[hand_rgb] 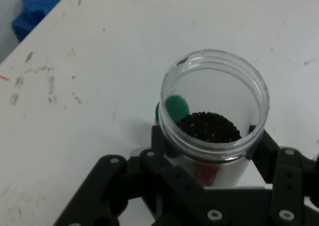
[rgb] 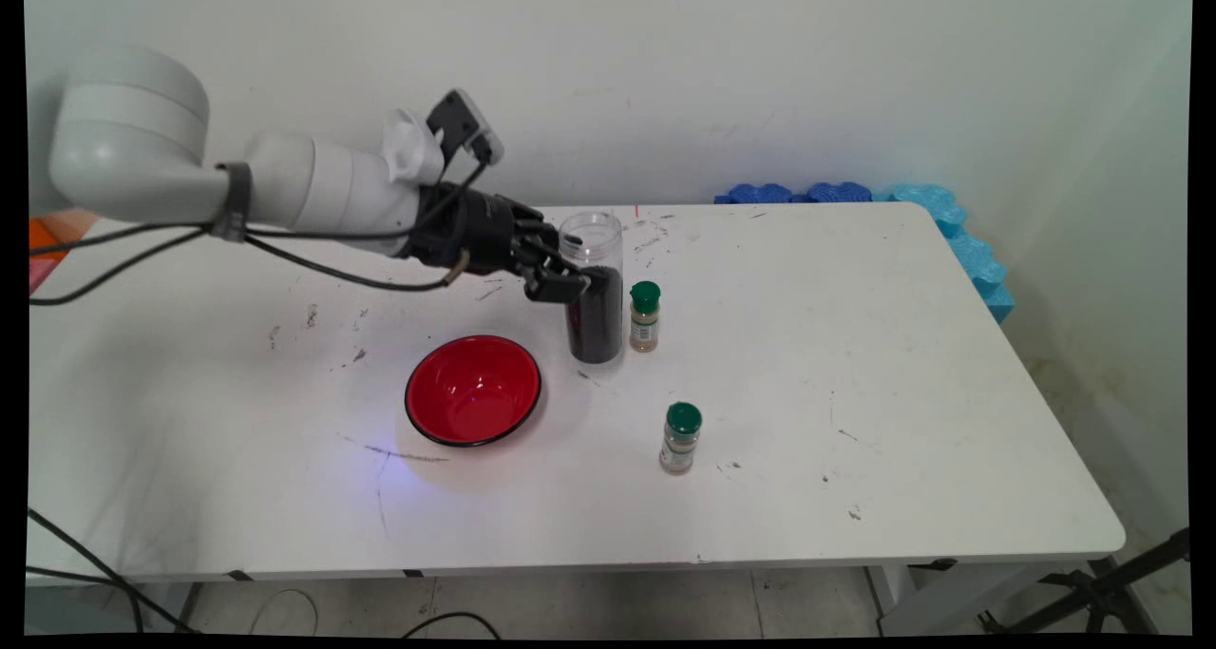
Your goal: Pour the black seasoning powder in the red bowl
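Observation:
A tall clear jar without a lid stands upright near the table's middle, its lower part filled with small dark grains. My gripper reaches in from the left and is shut on the jar's side, a finger pressed against each flank of the jar. Just right of the jar stands a small spice bottle with a green cap; its cap shows through the jar's glass. A red bowl sits in front of the jar, to the left.
A second green-capped spice bottle stands nearer the front edge. Blue foam pieces line the table's far right corner and right edge. Black cables hang from the arm on the left.

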Available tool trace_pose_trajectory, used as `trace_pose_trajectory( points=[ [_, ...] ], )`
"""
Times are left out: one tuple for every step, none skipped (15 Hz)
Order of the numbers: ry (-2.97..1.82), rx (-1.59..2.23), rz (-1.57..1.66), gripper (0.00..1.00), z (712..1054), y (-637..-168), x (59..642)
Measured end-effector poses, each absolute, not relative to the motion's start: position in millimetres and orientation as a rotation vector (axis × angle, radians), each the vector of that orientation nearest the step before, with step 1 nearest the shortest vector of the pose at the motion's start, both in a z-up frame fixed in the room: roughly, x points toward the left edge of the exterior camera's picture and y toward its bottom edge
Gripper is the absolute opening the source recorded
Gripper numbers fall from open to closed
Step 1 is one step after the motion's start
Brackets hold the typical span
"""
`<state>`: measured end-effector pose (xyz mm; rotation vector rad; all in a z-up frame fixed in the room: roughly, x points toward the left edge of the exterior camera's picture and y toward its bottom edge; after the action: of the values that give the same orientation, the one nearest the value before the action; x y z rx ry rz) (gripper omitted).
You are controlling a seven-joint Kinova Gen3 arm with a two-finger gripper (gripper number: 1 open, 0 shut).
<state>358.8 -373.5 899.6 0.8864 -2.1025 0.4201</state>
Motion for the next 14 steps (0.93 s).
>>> trace_pose_trajectory(
  points=[
    [-2.096,0.896,0.42,0.0,909.9,-371.4,357.8],
    [-2.091,0.904,0.417,0.0,920.5,-368.7,357.1],
    [-2.089,0.911,0.412,0.0,930.0,-365.8,356.9],
    [-2.089,0.917,0.403,0.0,940.4,-362.3,356.7],
    [-2.092,0.917,0.39,0.0,950.6,-358.4,356.6],
    [-2.095,0.914,0.378,0.0,959.4,-354.5,357.0],
    [-2.1,0.908,0.365,0.0,969.6,-349.6,357.8],
    [-2.106,0.9,0.352,0.0,979.4,-344.4,359.3],
    [-2.115,0.89,0.339,0.0,988.9,-339.3,361.2],
    [-2.123,0.885,0.328,0.0,996.9,-334.8,363.9],
    [-2.132,0.879,0.315,0.0,1005.3,-329.9,367.1],
    [-2.14,0.878,0.301,0.0,1012.0,-325.4,370.3],
    [-2.15,0.876,0.283,0.0,1019.1,-320.4,374.1],
    [-2.161,0.873,0.262,0.0,1025.2,-315.5,378.3]
  ],
)
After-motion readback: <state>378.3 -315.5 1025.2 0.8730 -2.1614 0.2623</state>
